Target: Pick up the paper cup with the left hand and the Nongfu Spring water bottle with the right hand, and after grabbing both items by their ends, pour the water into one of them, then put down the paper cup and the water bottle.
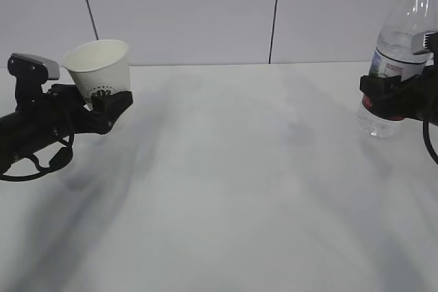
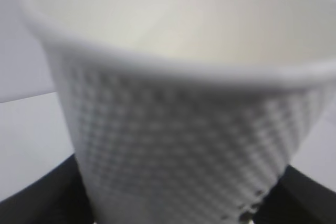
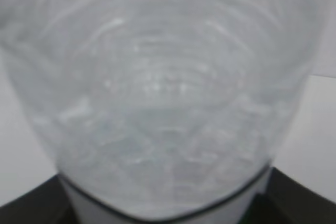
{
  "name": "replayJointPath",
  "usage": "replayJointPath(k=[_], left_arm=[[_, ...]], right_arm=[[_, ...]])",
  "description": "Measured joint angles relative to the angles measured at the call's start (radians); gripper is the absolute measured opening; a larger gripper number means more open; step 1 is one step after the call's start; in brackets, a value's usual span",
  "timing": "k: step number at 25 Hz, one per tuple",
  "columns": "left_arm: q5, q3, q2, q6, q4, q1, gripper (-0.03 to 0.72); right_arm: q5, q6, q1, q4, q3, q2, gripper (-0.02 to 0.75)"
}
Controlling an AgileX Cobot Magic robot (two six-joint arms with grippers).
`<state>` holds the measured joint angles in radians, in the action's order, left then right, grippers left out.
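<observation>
The white paper cup (image 1: 99,68) with its dark green logo is at the far left, tilted slightly with its mouth up. My left gripper (image 1: 109,102) is shut on its lower part. The cup (image 2: 178,103) fills the left wrist view, with a black finger (image 2: 42,198) at each lower corner. At the far right stands the upright Nongfu Spring water bottle (image 1: 402,39), clear with a red neck ring. My right gripper (image 1: 383,97) is shut on its labelled lower half. The bottle (image 3: 163,103) and the water in it fill the right wrist view between dark fingers (image 3: 302,198). Whether its base touches the table I cannot tell.
A white table (image 1: 239,189) spreads between the two arms, with a pale panelled wall (image 1: 191,11) behind it. The arms cast soft shadows on the table surface.
</observation>
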<state>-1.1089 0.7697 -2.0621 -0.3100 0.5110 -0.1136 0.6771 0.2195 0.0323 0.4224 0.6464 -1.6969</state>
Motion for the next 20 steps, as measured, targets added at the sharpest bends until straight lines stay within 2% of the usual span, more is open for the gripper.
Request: replayJointPath(k=[8, 14, 20], left_arm=[[0.0, -0.075, 0.068, 0.0, 0.0, 0.0, 0.575], [-0.006, -0.153, 0.127, 0.0, 0.0, 0.0, 0.575], [-0.029, -0.259, 0.177, 0.0, -0.006, 0.0, 0.574]], right_arm=[[-0.017, 0.014, 0.0, 0.0, -0.054, 0.059, 0.456], [0.068, 0.023, 0.0, 0.0, -0.142, 0.066, 0.456], [0.079, 0.024, 0.0, -0.008, -0.21, 0.127, 0.456]])
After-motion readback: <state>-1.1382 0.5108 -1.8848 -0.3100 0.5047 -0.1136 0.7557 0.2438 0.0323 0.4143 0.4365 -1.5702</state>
